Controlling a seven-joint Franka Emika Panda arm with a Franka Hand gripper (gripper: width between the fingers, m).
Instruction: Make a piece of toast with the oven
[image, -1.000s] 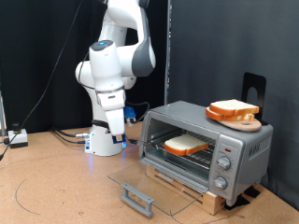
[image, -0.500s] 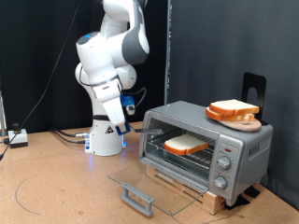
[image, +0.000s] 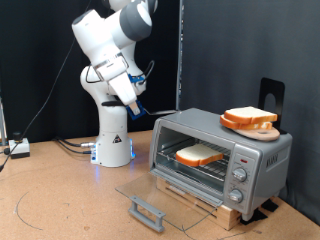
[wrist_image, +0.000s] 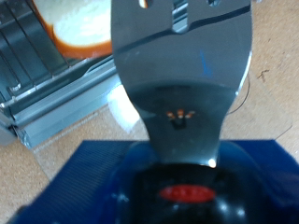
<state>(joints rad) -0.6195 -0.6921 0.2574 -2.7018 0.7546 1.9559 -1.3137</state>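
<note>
Oven (image: 222, 152): a boxy, brushed-silver countertop unit. It stands on a low wooden base (image: 215, 206) at the exterior view's right, with round knobs (image: 238, 184) stacked on its right panel.

Arm (image: 108, 60): glossy white rounded segments, mounted on the bench at the exterior view's left. It is well apart from the oven.

Door (image: 150, 195): clear glass, dropped fully open and lying nearly flat, with its grey handle (image: 148, 211) at the front edge.

Plate (image: 256, 127): round and wooden, resting on the oven's roof and carrying two more slices (image: 248, 116) with tan crusts.

Piece of toast (image: 200, 155): square, pale with a golden edge, lying flat on the wire rack inside the open oven.

Claw (image: 138, 108): blue-fingered, hanging beside the arm's column, above and left of the oven and holding a metal spatula. Its fingers are closed on the spatula. The spatula's grey metal blade covers the upper middle of the wrist view.

Bench (image: 60, 200): matt tan surface with faint curved lines drawn on it. Cables (image: 70, 146) trail near the arm's base.

Room: a black curtain (image: 40, 60) forms the backdrop.
</note>
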